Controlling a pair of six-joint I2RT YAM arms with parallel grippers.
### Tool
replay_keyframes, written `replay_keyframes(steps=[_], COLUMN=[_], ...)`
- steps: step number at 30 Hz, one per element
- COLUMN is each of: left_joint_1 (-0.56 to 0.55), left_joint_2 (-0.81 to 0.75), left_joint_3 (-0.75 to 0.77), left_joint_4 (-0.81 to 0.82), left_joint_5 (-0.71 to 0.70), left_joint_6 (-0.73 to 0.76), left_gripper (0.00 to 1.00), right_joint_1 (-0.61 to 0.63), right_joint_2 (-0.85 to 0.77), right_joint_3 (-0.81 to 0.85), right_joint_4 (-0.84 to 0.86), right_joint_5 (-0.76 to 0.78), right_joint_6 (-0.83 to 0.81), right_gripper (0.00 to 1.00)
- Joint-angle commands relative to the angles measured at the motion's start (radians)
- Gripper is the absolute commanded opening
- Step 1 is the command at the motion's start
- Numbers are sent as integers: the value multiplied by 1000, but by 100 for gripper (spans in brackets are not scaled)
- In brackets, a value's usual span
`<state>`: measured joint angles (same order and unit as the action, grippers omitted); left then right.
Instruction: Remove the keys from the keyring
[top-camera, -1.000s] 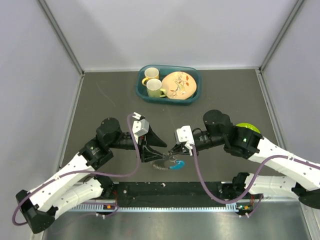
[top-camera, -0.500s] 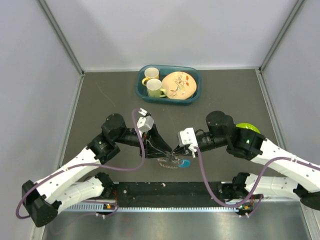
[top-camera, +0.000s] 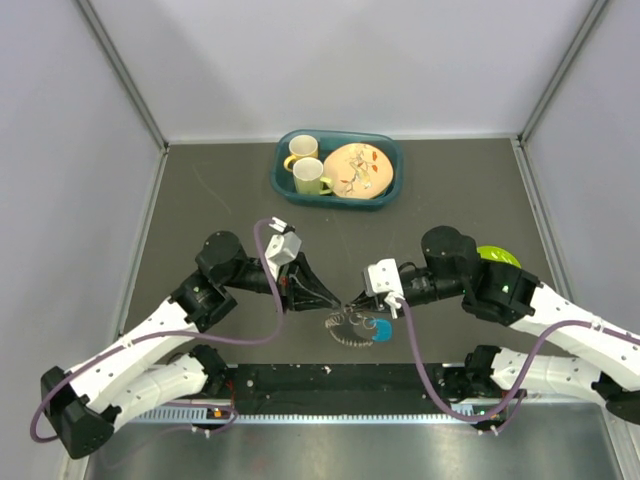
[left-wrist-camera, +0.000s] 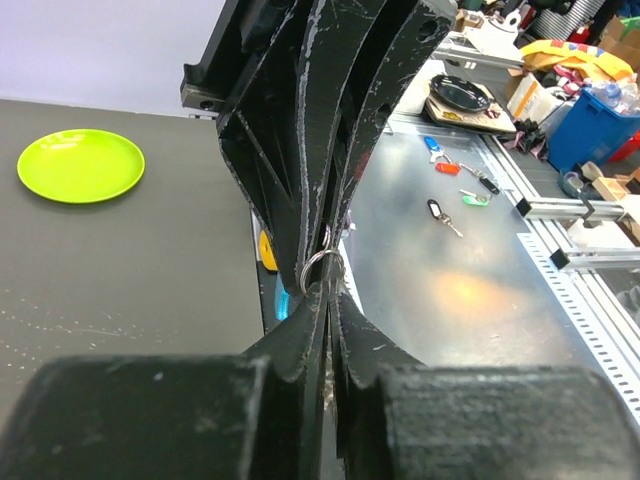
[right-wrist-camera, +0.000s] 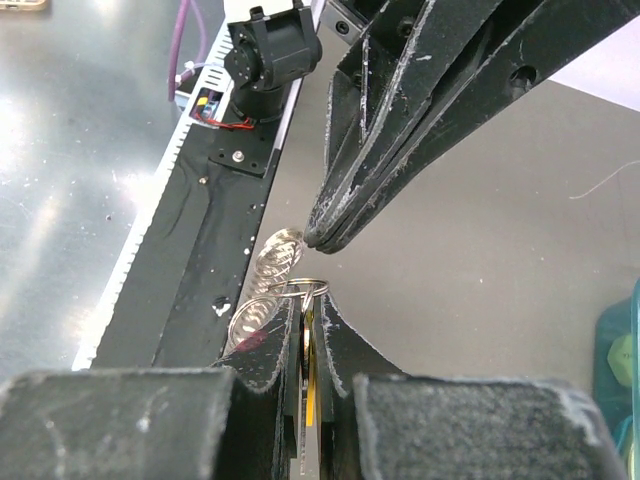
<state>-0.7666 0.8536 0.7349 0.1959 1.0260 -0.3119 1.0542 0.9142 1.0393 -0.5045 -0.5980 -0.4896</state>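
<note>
Although both arms meet over the bunch, no key looks freed yet. On the overhead view the keys (top-camera: 352, 330) hang well above the dark table (top-camera: 200, 200) toward 6 o'clock, close to the near edge. Their silvery blades fan out below the two tips and a teal head shows at the bunch's 3 o'clock side.

The right gripper (top-camera: 354, 303) comes in from 3 o'clock with its jaws pressed together. Its wrist view shows an orange-yellow head clamped between its fingers (right-wrist-camera: 262, 360), and the keyring (left-wrist-camera: 322, 268) pokes up past their tips.

The left gripper (top-camera: 338, 299) reaches in from 9 o'clock with its jaws closed to a point. From its own wrist camera the ring sits right at that point. From the right wrist camera the point hangs just clear of the wire. I cannot tell whether it pinches the ring or only nears it.

By my reading, the task is past its very start. The bunch is lifted and steadied, but every key is still threaded. What remains is to get a firm hold on the wire, work each key around the loop and off, and set them down.

A teal tub (top-camera: 283, 180) at 12 o'clock and a green plate (top-camera: 497, 254) at 3 o'clock stand well apart from the work.
</note>
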Motion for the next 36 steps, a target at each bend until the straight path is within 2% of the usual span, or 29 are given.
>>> replay_keyframes(steps=[1, 2, 6, 13, 23, 27, 29, 32, 36], left_joint_1=[-2, 0, 0, -2, -2, -2, -3, 0, 0], left_joint_2=[-21, -18, 18, 70, 107, 119, 117, 88, 70], left_joint_3=[-3, 0, 38, 54, -8, -40, -35, -43, -43], left_joint_4=[25, 8, -16, -15, 140, 142, 90, 76, 69], left_joint_5=[-18, -14, 20, 82, 72, 22, -38, -138, -219], left_joint_6=[33, 36, 43, 14, -70, -40, 2, 29, 54], left_gripper=[17, 32, 42, 44, 44, 45, 46, 47, 48], right_joint_1=[6, 6, 7, 7, 7, 10, 16, 36, 58], right_joint_2=[-31, -32, -26, -8, 47, 93, 101, 127, 170], right_joint_3=[5, 4, 4, 27, 142, 226, 240, 287, 337], right_joint_4=[54, 54, 50, 40, -150, -294, -316, -367, -428], right_joint_5=[-32, -39, -62, -13, 125, 242, 292, 445, 563], right_joint_6=[-14, -15, -23, -55, -155, -231, -251, -283, -340], right_gripper=[0, 0, 0, 0, 0, 0, 0, 0, 0])
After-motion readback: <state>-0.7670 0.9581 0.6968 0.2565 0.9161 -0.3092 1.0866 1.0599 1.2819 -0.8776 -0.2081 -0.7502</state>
